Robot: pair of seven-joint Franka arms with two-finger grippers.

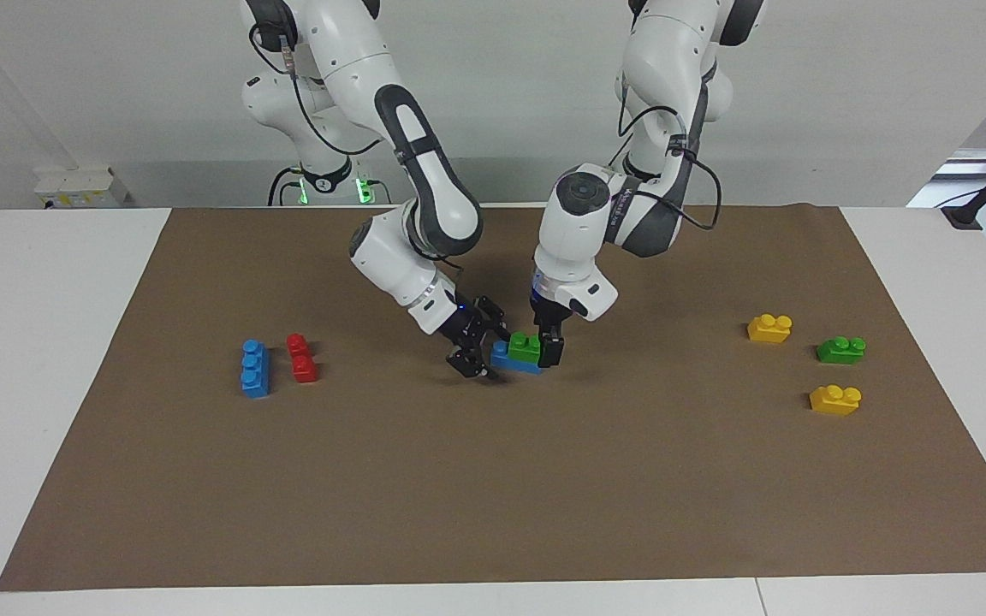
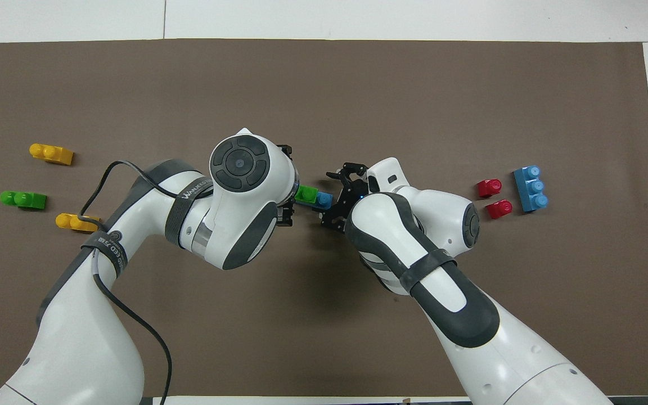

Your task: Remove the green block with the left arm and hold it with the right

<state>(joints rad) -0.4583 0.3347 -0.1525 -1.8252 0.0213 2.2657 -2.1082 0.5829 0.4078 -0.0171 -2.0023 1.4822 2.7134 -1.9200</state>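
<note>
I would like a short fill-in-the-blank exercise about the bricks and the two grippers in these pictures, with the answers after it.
1. The green block in the middle sits on a ____ brick.
2. The left gripper is at the green block; the right gripper is at the blue brick ____ it.
3. Toward the left arm's end lie one green brick and ____ yellow bricks.

Answers: blue; under; two
</note>
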